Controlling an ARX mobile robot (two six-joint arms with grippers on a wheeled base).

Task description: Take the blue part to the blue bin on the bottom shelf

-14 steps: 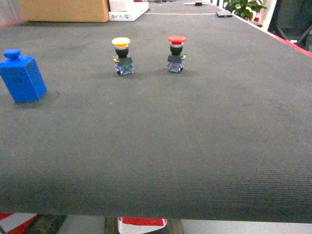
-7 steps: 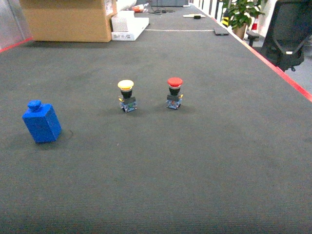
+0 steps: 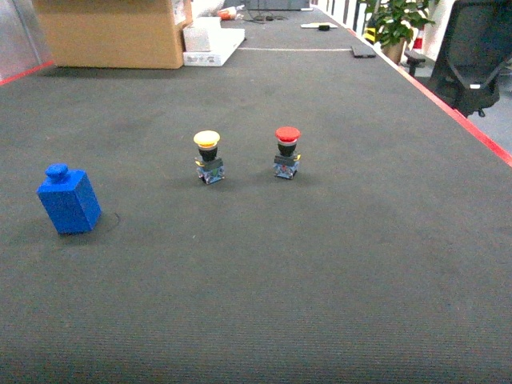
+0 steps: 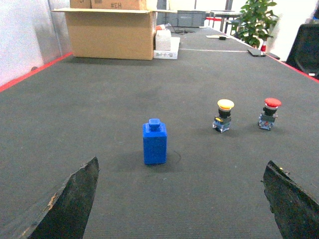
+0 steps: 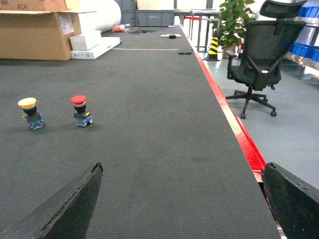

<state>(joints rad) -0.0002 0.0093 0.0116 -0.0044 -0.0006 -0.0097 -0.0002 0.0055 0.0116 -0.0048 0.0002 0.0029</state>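
Since 0.5 s ago nothing has shifted. The blue part stands upright, centred before the wide-open left gripper; right gripper likewise spread. Advance straight, close squarely on its sides.

A workshop or lab: dark matted surface, cardboard box, office chair, potted plant, blue storage bins.
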